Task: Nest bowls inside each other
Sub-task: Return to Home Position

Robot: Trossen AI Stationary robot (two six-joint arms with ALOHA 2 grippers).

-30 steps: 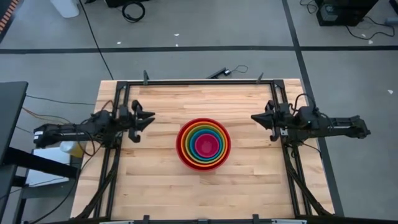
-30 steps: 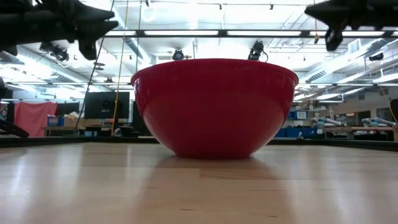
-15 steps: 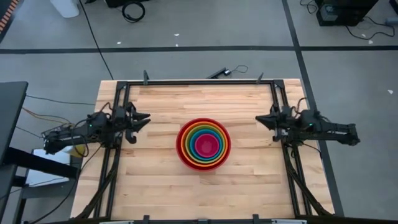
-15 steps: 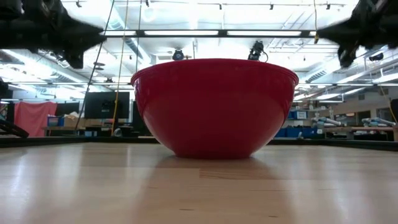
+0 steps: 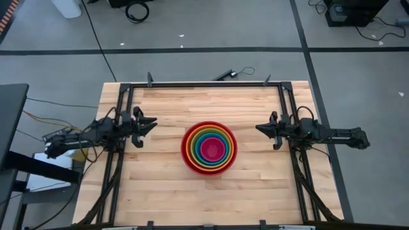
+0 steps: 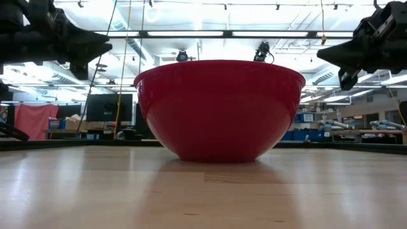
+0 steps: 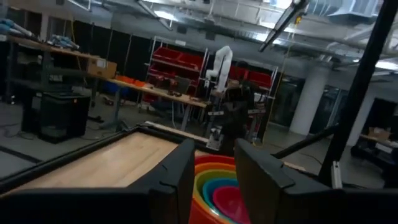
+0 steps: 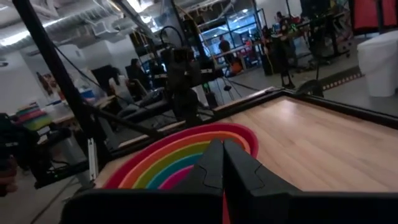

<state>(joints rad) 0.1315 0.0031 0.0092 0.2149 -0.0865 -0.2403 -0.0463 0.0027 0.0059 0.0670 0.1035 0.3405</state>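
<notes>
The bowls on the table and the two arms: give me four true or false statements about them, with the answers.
1. The pink bowl sits innermost in the nest. True.
2. The red bowl lies upside down on the table. False: it stands upright and holds the other bowls inside it.
3. The left tool is holding a bowl. False: it is open and empty, off to the left of the nest.
4. The right tool is shut and touches no bowl. True.
</notes>
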